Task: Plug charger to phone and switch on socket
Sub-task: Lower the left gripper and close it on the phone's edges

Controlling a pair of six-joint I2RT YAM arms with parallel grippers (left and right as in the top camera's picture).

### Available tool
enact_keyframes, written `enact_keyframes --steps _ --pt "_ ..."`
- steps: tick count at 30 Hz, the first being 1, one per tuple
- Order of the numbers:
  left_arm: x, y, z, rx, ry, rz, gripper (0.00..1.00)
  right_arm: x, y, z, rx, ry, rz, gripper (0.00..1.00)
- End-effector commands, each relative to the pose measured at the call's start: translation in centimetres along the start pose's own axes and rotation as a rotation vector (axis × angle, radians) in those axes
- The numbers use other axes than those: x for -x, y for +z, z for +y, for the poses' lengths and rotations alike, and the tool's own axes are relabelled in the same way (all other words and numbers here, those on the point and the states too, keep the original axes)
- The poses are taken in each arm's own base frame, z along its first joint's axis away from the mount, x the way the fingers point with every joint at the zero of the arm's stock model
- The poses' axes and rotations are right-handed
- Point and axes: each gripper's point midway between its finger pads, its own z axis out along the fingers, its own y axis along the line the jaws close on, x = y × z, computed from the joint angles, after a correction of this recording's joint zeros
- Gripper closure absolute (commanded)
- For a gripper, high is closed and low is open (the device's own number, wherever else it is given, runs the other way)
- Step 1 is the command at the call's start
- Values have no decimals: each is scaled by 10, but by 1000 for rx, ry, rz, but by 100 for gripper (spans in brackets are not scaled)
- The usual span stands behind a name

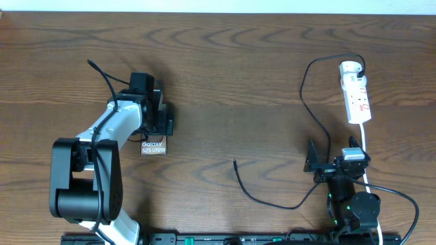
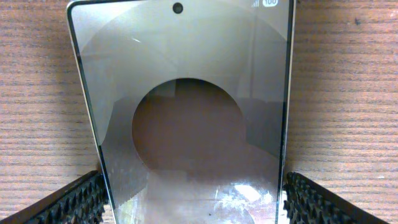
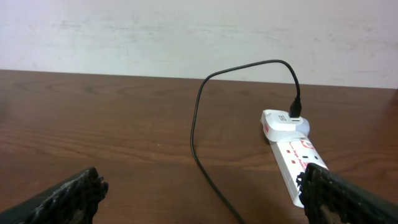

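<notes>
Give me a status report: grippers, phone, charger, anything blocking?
Left gripper open, astride the phone. Right gripper open, empty, facing the power strip. Charger plug lying loose, well apart from phone. Nothing between them.

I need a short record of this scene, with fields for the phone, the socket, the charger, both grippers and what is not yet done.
phone: flat on the table, screen up, between the fingers of the left gripper
socket: on the table ahead of the right gripper; switch position unclear
charger: one end in the white adapter at the socket; free plug on the table, apart from the phone
left gripper: open, nothing held
right gripper: open, nothing held
not yet done: plug into phone
</notes>
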Motion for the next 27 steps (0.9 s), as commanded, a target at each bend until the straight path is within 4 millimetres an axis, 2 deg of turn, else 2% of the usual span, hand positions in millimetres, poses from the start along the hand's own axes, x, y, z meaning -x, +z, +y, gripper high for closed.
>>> enact_keyframes --steps 1,12,27 --pt "-9 5 2 13 8 24 11 0 0 -1 -5 17 1 1" --pt "-10 6 11 65 8 25 11 0 0 -1 -5 17 1 1" --pt "-15 11 11 63 8 24 11 0 0 -1 -5 17 1 1"
